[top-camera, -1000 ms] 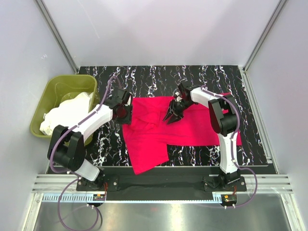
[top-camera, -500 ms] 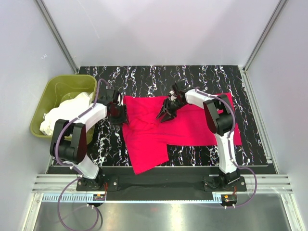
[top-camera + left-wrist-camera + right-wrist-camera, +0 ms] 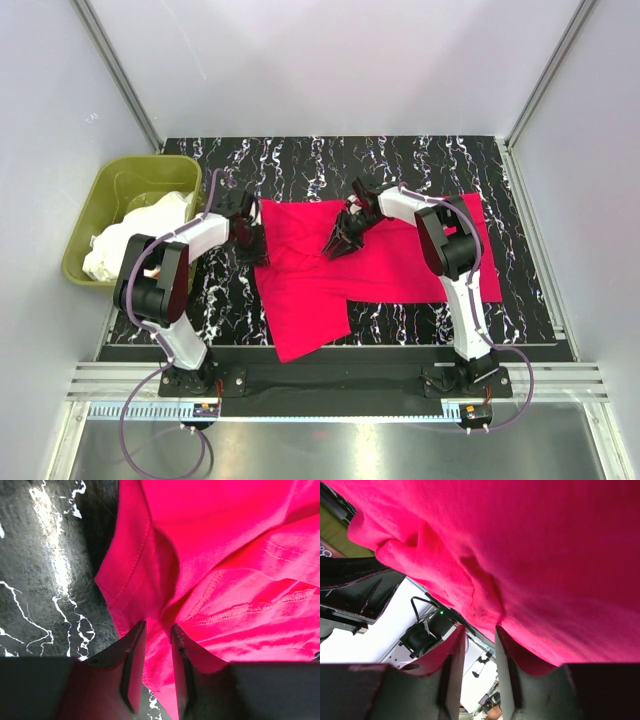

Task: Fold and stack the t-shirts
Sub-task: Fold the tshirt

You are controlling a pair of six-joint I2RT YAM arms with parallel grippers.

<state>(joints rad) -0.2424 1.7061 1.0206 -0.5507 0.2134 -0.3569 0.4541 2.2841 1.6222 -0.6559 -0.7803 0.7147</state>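
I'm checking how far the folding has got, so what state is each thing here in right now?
red t-shirt: spread out, rumpled, not yet folded.
green tub: upright, holding cloth.
white shirts: heaped unfolded in the green tub.
left gripper: closing on the red t-shirt's left edge.
right gripper: closing on a bunched fold of the red t-shirt, which lies on the table there.

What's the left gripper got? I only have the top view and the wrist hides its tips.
Observer: On the left wrist camera, the left gripper is nearly closed, with the stitched edge of the red shirt at its tips, not yet gripped.
Operator: And the right one?
Observer: The right gripper is closing on a fold of the shirt. The cloth there lies on the table, and that camera looks across the top of it.
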